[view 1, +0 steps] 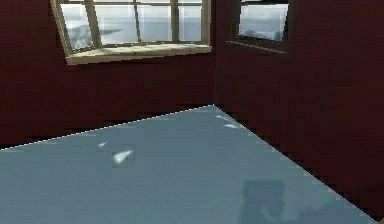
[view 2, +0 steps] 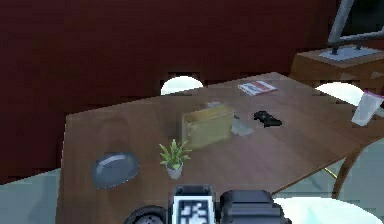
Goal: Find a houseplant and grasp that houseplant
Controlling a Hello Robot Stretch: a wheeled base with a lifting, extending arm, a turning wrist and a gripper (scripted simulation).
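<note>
Claw (view 2: 150, 216) cut off at arm side view's bottom edge, fingers indistinct | grip and load: cannot tell | houseplant (view 2: 174, 157) upright in white pot on wooden table (view 2: 120, 125), near, just up-picture of claw

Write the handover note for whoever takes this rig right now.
Tool: at the arm side view's bottom edge, far end unclear; cannot tell whether it holds anything.
Houseplant: in a white pot on the wooden table, near its close edge, between a grey domed thing and a yellowish box.
Done: houseplant found.
Left: reach out and grasp it.
</note>
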